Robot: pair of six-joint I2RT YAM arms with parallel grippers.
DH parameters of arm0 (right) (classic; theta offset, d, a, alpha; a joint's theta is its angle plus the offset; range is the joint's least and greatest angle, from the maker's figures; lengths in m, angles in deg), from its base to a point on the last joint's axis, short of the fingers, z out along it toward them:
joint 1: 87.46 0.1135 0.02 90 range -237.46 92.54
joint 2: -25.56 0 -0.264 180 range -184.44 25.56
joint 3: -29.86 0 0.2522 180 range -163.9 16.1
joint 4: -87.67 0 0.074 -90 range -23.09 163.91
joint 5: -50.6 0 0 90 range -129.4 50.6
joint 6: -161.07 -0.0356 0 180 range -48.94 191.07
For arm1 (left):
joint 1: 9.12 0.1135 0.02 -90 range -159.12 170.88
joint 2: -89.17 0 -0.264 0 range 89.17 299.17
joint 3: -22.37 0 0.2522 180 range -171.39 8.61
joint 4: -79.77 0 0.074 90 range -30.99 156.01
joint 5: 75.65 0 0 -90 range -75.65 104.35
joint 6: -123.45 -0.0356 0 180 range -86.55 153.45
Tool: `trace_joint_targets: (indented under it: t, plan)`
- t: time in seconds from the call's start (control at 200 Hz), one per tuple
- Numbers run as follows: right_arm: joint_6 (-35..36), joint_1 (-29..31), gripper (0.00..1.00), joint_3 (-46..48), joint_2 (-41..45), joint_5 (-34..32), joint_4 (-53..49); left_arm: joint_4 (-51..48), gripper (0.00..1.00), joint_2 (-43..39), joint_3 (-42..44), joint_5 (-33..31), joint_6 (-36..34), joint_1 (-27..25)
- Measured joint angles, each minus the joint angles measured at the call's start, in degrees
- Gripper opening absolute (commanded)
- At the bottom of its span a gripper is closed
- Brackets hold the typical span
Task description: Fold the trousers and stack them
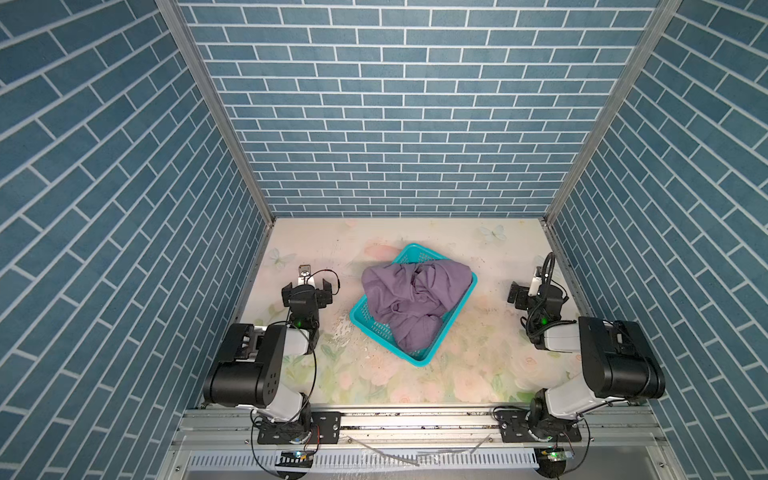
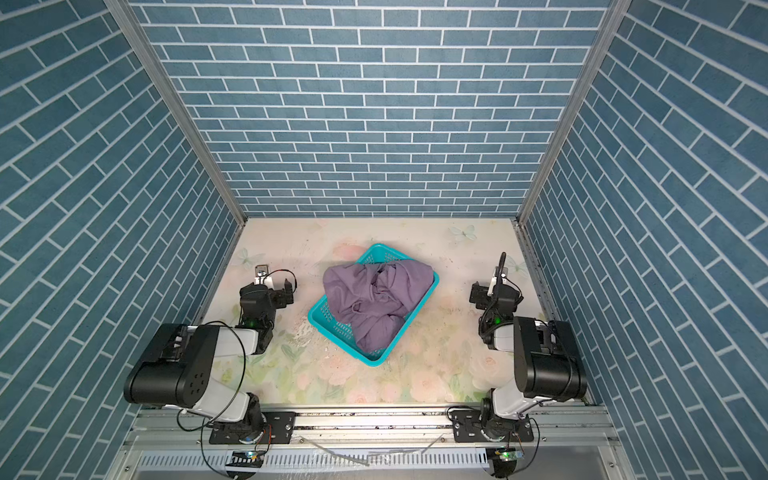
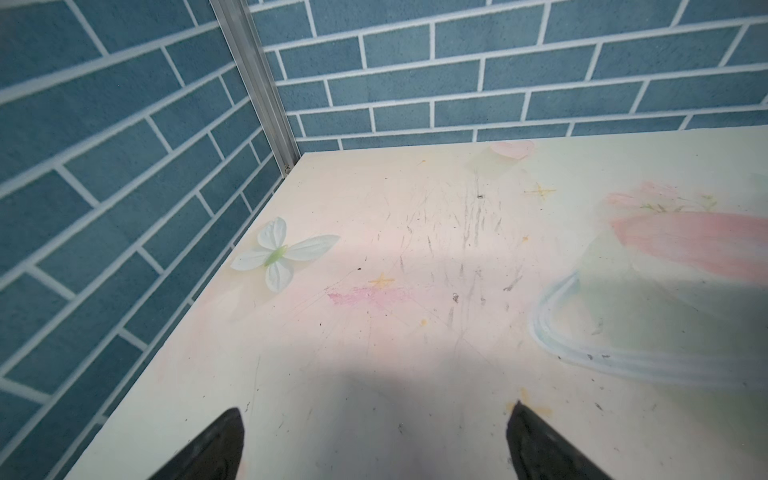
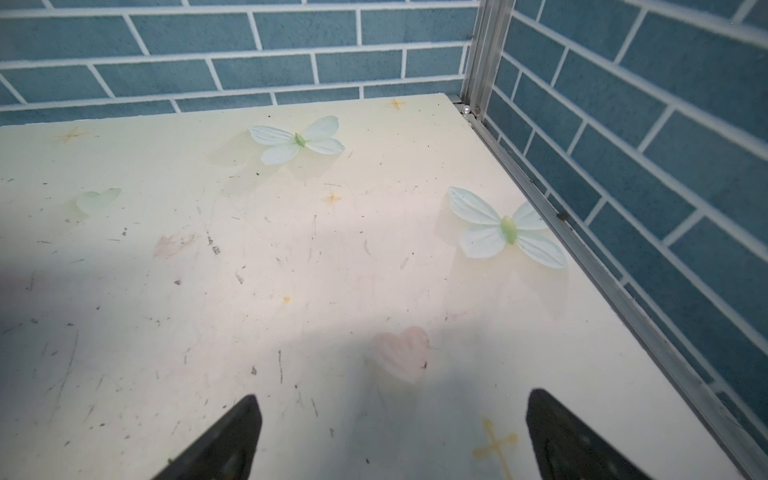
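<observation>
The trousers [image 1: 411,299] [image 2: 374,295] are a crumpled dusty-purple heap, piled in a teal mesh basket [image 1: 358,312] [image 2: 319,316] at mid table and spilling over its rim. My left gripper [image 1: 307,290] [image 2: 268,290] hovers to the left of the basket, apart from it, open and empty. My right gripper [image 1: 536,293] [image 2: 496,294] stands well to the right of the basket, also open and empty. In the left wrist view [image 3: 376,409] and the right wrist view [image 4: 395,395] the black fingertips are spread wide over bare tabletop; no trousers show there.
The floral-print table [image 1: 457,374] is walled in by blue brick-pattern panels on three sides, with metal corner posts [image 1: 216,108]. Printed butterflies [image 4: 505,228] lie near the far corners. An aluminium rail [image 1: 415,419] with both arm bases runs along the front edge.
</observation>
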Motion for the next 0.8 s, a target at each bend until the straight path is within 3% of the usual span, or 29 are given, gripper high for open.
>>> trace_joint_targets:
  t: [0.8]
  plan:
    - [0.0, 0.0, 0.99, 0.0, 0.0, 1.3, 0.0, 0.0, 0.99, 0.0, 0.0, -0.2, -0.4, -0.3]
